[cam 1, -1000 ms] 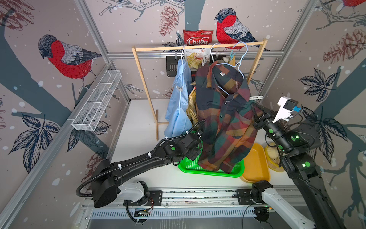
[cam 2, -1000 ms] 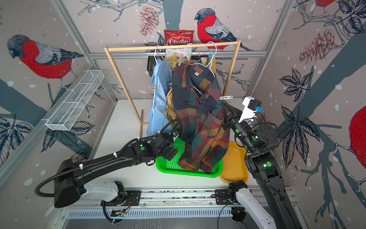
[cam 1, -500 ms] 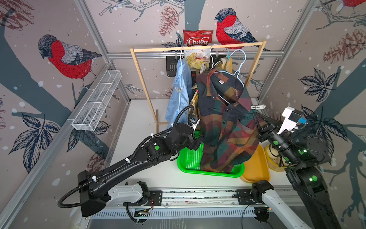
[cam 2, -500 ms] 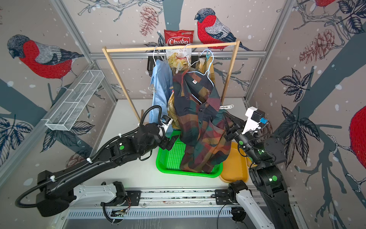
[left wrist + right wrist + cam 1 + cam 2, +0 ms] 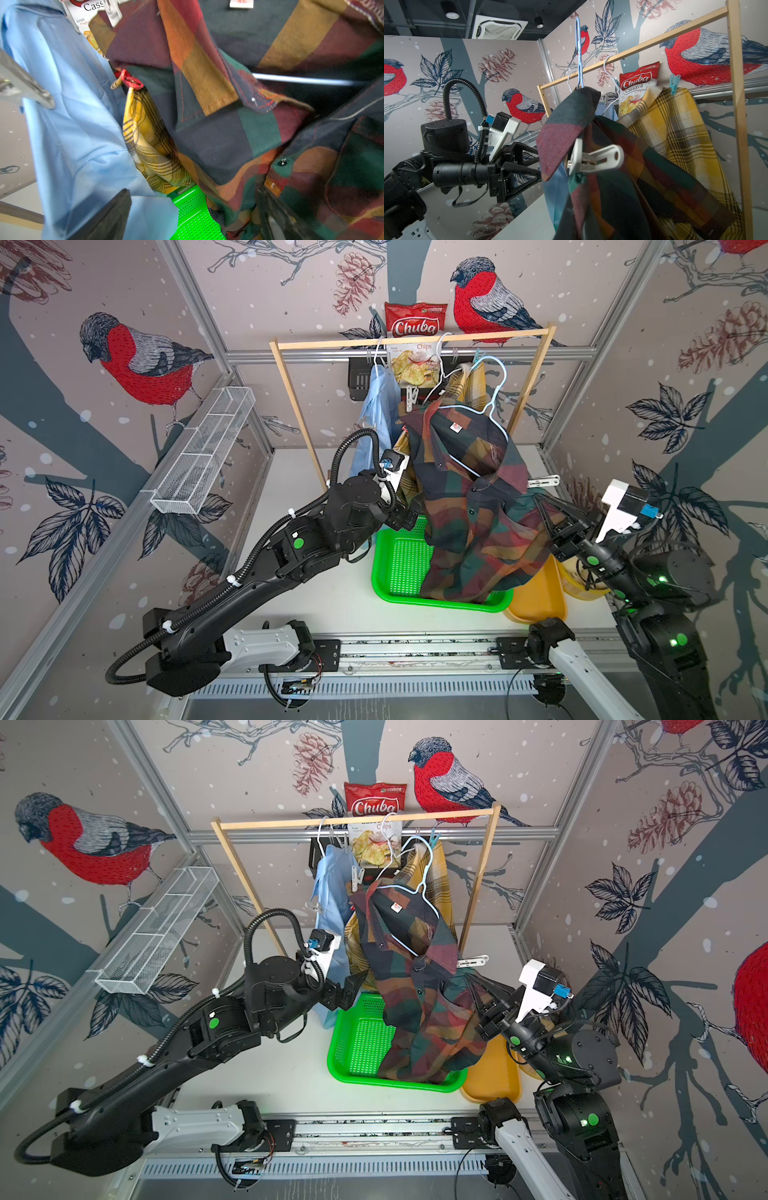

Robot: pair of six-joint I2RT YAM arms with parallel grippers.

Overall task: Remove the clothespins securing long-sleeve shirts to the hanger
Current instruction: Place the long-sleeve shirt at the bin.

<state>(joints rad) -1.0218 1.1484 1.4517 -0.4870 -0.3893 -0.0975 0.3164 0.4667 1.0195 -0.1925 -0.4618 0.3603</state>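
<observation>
The dark green-and-rust plaid shirt (image 5: 478, 510) hangs on a tilted light-blue wire hanger (image 5: 496, 406) in front of the wooden rail (image 5: 415, 339). Its hem drapes into the green basket (image 5: 399, 568) on the white surface (image 5: 332, 605). A white clothespin (image 5: 593, 160) is clipped at this shirt's shoulder just under the collar flap, sticking out sideways toward the right arm; it shows in both top views (image 5: 542, 481). The right end effector (image 5: 546, 508) is pressed together with its tips against the shirt's fabric just below that clothespin. Whether cloth is caught between them cannot be told. The left end effector (image 5: 538, 164) is spread wide and holds nothing, its fingers level beside the collar on the opposite side of the shirt. Behind hang the mustard-yellow plaid shirt (image 5: 675, 128) and the plain light blue shirt (image 5: 374, 418). A light blue clothespin (image 5: 674, 82) grips the mustard shirt near the rail, and a red clothespin (image 5: 129, 80) grips its other shoulder between the blue and dark shirts. A greyish clothespin (image 5: 411, 400) hangs below the Chuba chips bag (image 5: 415, 319). A yellow tray (image 5: 540, 597) lies just beside the basket.
</observation>
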